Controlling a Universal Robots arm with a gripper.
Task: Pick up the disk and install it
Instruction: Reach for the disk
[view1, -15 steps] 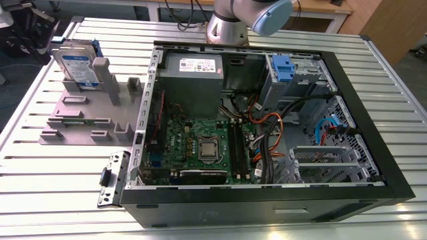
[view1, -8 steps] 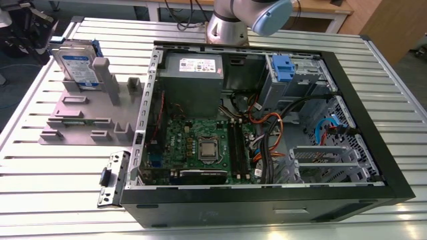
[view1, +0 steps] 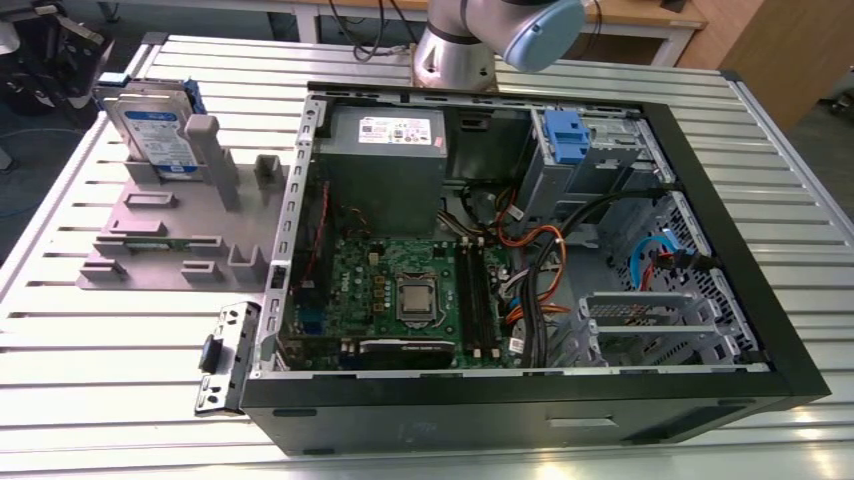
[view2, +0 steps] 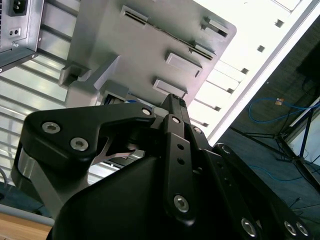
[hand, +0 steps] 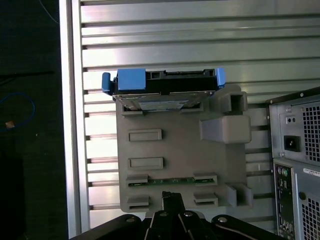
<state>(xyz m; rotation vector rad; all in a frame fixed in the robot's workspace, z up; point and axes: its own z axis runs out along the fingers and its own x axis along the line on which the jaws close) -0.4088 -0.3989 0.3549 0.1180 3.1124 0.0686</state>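
Observation:
The disk (view1: 150, 128) stands upright on its edge in a slot at the far end of a grey fixture plate (view1: 147, 235), at the exterior view's left. It is silver with a white-and-blue label. In the first wrist view the disk (hand: 162, 86) is edge-on, with its blue bracket around it. My gripper (hand: 172, 196) hangs above the fixture plate (hand: 180, 155), close to the disk. Its black fingers are together and nothing is between them. In the second wrist view the gripper (view2: 175, 100) points at the plate (view2: 145, 45).
An open computer case (view1: 787, 330) lies on the slatted metal table (view1: 107, 400), right of the fixture in the exterior view. Inside are a grey power supply (view1: 387, 160) and a drive cage with a blue latch (view1: 567, 135). A loose metal bracket (view1: 220, 355) lies by the case.

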